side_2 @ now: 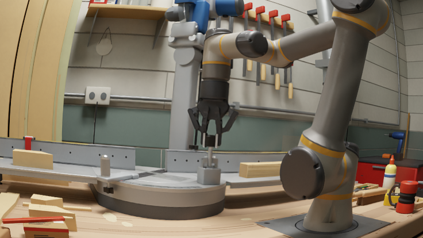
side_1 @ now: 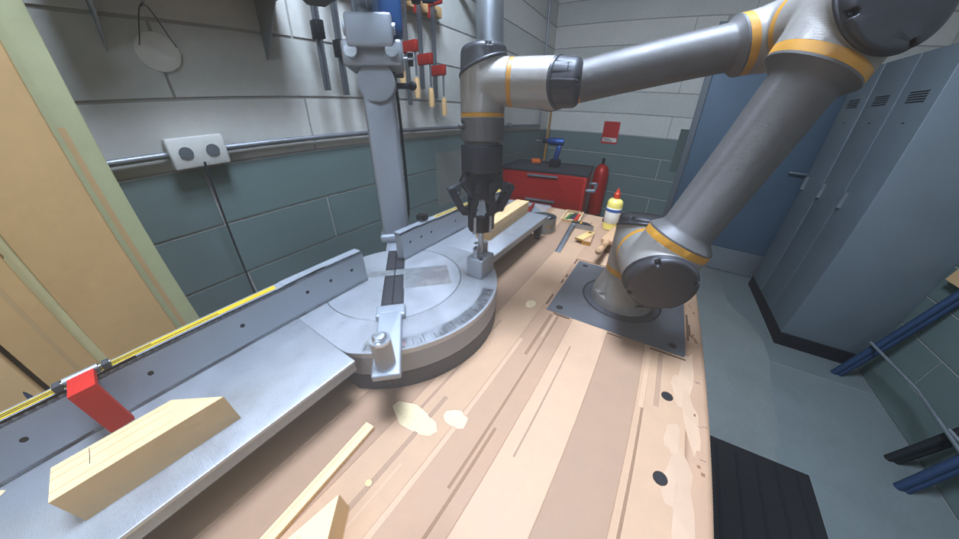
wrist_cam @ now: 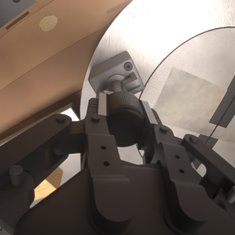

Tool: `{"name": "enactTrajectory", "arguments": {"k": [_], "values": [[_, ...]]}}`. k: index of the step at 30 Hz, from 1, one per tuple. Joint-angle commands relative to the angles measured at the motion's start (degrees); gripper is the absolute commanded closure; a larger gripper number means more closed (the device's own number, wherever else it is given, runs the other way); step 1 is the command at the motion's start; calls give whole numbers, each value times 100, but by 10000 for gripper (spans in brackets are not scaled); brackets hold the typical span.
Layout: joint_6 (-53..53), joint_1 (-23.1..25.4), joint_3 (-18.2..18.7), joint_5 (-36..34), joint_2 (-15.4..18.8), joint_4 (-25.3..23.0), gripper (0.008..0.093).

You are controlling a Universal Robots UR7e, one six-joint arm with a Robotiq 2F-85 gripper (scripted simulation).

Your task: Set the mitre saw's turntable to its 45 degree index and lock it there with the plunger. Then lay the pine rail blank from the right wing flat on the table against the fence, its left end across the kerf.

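The plunger's dark knurled knob (wrist_cam: 125, 112) stands on a thin pin above its grey block (side_2: 208, 175) at the turntable's right rim. My gripper (side_2: 210, 141) hangs straight down over it, and its two finger pads clamp the knob from either side. The round turntable (side_1: 409, 295) carries a dark kerf slot (side_1: 392, 285) and a handle post (side_1: 380, 348) at the front. The pine rail blank (side_2: 260, 169) lies on the right wing by the fence (side_2: 224, 159), just right of the gripper.
A red tool chest (side_1: 550, 184) and a glue bottle (side_1: 612, 208) stand at the bench's far end. The saw column (side_1: 385, 134) rises behind the turntable. A pine offcut (side_1: 134, 449) and red stop (side_1: 94, 402) sit on the left wing. Scraps (side_2: 44, 213) lie on the bench front.
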Motion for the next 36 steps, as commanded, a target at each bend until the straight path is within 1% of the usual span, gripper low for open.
{"name": "enactTrajectory", "arguments": {"k": [1, 21, 29, 36], "values": [[134, 3, -19, -4, -21, 13, 934], [3044, 3, -19, -4, -21, 13, 934], [3947, 3, -19, -4, -21, 13, 934], [4533, 3, -19, -4, -21, 13, 934]]}}
